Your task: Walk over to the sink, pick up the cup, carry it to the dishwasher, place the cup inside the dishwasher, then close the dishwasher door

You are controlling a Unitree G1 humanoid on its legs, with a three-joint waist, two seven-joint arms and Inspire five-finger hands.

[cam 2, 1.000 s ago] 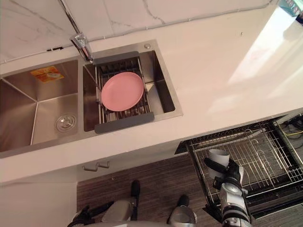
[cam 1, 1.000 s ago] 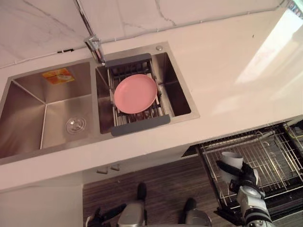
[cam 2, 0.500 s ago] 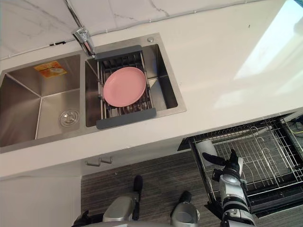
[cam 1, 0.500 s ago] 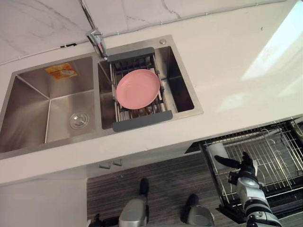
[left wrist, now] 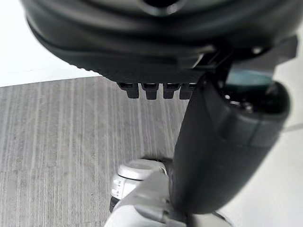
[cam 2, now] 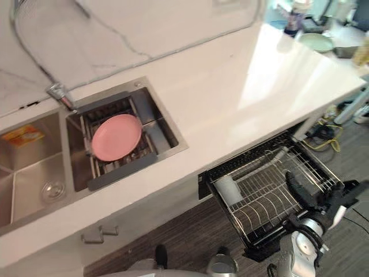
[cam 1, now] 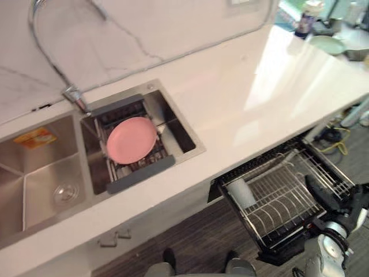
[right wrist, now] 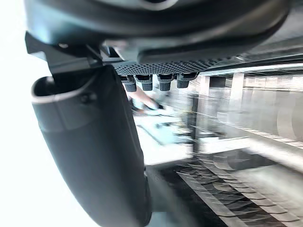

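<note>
The cup (cam 1: 241, 192) is already in the dishwasher (cam 1: 271, 251). It sits in the pulled-out rack (cam 1: 285, 202), at the corner nearest the sink (cam 1: 40, 173) and just under the counter (cam 1: 253, 98) edge. Whether it stands upright or leans I cannot tell. Nothing else shows among the wires.

The right hand (cam 1: 327, 195) hangs at the rack's opposite, outer edge, fingers straight and holding nothing. The left hand (left wrist: 222, 142) is low over the floor, relaxed and also holding nothing.

By my reading the placing step is done and the closing step is in hand. The next move calls for the right hand to get behind the rack's front edge and push it back under the counter. The door can then be shut without the fingers catching in the wires. The cup is light and stands close to the rack's rim, so a hard shove could tip it.

In the sink, the basin nearer the dishwasher carries a strainer (cam 1: 140, 173) with a pink plate (cam 1: 131, 140) lying on it.
</note>
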